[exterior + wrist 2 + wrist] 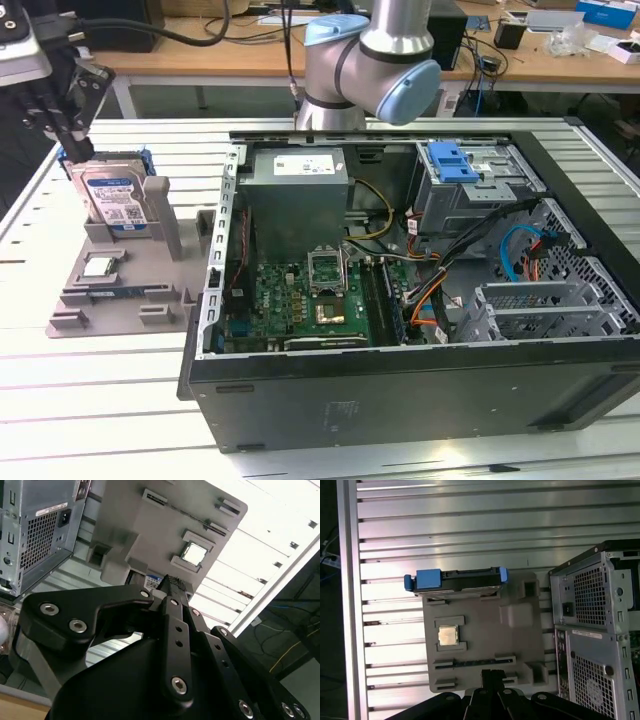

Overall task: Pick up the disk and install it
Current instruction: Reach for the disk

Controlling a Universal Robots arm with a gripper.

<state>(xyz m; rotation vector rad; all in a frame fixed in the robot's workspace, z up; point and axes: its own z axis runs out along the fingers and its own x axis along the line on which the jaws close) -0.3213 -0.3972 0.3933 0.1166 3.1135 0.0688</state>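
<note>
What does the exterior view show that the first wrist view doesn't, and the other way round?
Exterior view's extras: the robot arm, and the open inside of the computer case, with its green motherboard and a blue bracket on the drive cage. First wrist view's extras: the outside of the case's rear panel, with vent grilles and a power socket. Shared: the disk standing on edge in the grey holder, the small square chip lying in it, the slatted table and the gripper.
</note>
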